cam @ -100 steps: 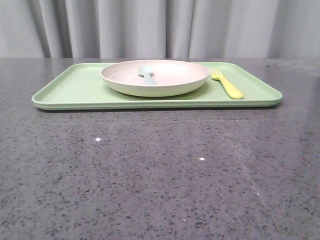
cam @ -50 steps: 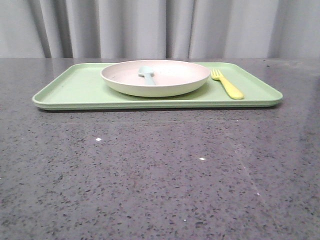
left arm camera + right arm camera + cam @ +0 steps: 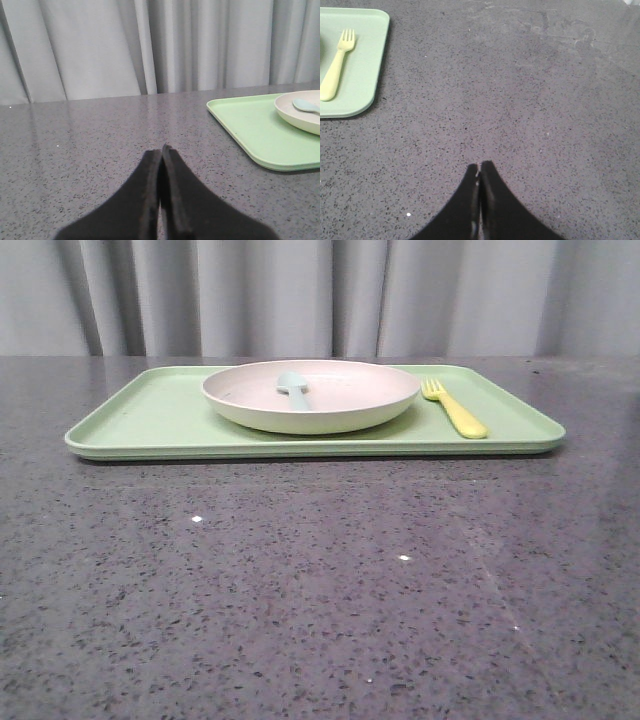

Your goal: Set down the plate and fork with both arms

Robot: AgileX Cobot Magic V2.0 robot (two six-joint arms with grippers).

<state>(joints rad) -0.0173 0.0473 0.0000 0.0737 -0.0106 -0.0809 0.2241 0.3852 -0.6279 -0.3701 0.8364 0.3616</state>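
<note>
The cream plate (image 3: 312, 397) rests on the light green tray (image 3: 150, 420), and its rim (image 3: 300, 114) also shows in the left wrist view. Beside it on the tray's right part lies the yellow fork (image 3: 455, 410), seen again in the right wrist view (image 3: 336, 65). My left gripper (image 3: 161, 149) is shut with nothing in it, low over bare table well away from the tray (image 3: 250, 125). My right gripper (image 3: 479, 165) is shut and empty too, over bare table off the tray's corner (image 3: 360, 100). Neither gripper appears in the front view.
A pale blue spoon (image 3: 294, 387) lies inside the plate, its bowl (image 3: 305, 105) visible from the left wrist. The dark speckled tabletop (image 3: 320, 590) stretches in front of the tray. Grey curtains (image 3: 320, 295) hang behind the table.
</note>
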